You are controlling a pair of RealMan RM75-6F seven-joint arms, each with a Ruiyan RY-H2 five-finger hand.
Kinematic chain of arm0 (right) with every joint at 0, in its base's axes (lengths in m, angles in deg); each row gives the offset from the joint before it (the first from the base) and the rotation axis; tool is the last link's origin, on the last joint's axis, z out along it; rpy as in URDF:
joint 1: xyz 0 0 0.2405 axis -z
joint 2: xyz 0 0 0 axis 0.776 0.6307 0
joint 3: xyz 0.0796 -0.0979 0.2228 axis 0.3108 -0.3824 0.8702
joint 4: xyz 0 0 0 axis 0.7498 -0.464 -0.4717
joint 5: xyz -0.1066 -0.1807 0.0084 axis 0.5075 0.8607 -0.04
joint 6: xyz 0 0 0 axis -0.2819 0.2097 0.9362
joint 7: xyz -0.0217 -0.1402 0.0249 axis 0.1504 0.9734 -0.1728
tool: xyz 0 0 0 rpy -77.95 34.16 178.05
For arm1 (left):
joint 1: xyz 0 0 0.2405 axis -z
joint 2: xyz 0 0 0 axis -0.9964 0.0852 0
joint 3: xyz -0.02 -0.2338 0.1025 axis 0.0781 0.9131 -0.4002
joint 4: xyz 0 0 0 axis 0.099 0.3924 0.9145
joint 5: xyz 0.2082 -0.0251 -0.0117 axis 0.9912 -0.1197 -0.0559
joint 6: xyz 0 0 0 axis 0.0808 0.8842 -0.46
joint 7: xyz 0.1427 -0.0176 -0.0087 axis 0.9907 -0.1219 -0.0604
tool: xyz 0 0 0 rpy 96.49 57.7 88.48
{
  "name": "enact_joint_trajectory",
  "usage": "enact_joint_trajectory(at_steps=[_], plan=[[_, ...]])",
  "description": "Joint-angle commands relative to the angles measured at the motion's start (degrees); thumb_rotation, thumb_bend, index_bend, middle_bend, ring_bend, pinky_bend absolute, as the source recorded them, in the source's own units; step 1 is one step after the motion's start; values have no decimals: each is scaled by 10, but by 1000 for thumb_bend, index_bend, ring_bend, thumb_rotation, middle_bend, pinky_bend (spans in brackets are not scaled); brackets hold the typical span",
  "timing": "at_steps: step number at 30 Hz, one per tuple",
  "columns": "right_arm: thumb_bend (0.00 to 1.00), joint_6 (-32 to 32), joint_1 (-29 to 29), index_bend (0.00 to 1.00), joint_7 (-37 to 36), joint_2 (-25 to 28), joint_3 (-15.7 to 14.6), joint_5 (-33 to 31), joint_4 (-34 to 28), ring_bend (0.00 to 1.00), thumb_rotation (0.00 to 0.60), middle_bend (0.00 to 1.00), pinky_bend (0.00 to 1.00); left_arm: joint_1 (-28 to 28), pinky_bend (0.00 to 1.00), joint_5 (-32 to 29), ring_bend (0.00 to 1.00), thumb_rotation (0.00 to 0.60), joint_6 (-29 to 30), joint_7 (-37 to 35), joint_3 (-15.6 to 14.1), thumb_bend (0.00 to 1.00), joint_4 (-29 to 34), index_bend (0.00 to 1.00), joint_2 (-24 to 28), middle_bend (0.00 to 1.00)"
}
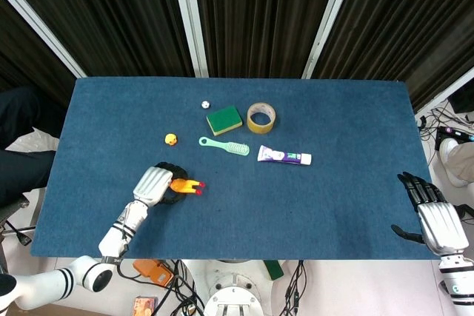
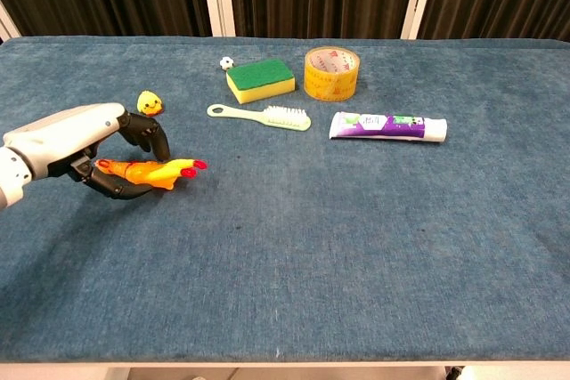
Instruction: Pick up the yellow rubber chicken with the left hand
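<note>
The yellow rubber chicken [image 1: 186,184] [image 2: 162,172] lies low over the blue table at the front left, its red-tipped feet pointing right. My left hand [image 1: 153,185] [image 2: 76,137] wraps around its body, dark fingers curled over the top and the thumb underneath. The chicken's head end shows between the fingers and thumb. My right hand [image 1: 437,223] hovers at the table's front right edge with its fingers apart, holding nothing; the chest view does not show it.
Behind the left hand sits a small yellow duck [image 1: 171,139] [image 2: 149,103]. Further back are a green brush [image 1: 224,145], a green-yellow sponge [image 1: 224,118], a tape roll [image 1: 261,117], a toothpaste tube [image 1: 284,157] and a tiny white ball [image 1: 206,104].
</note>
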Motion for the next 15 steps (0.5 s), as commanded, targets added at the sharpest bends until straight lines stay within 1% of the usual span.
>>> enact_joint_trajectory(at_steps=[1, 5, 8, 11, 15], plan=[[213, 0, 0, 69, 2, 0, 0, 0, -1, 158, 600, 126, 192, 0, 308, -1, 365, 600, -5, -5, -5, 303, 0, 455, 4, 442], [213, 0, 0, 70, 3, -1, 0, -1, -2, 158, 600, 126, 192, -1, 437, 2, 454, 600, -3, -7, -11, 350, -2, 537, 5, 538], [213, 0, 0, 71, 3, -1, 1, -2, -2, 158, 600, 126, 192, -2, 511, 8, 525, 600, 6, -16, -12, 398, -3, 613, 3, 608], [213, 0, 0, 71, 1, 0, 0, -3, -3, 158, 600, 126, 193, -3, 563, 12, 570, 600, 21, -19, -8, 453, -6, 667, 1, 653], [213, 1, 0, 71, -3, 1, 1, -3, -3, 158, 600, 126, 192, -5, 581, 14, 586, 600, 38, -17, -1, 483, -6, 693, 7, 670]])
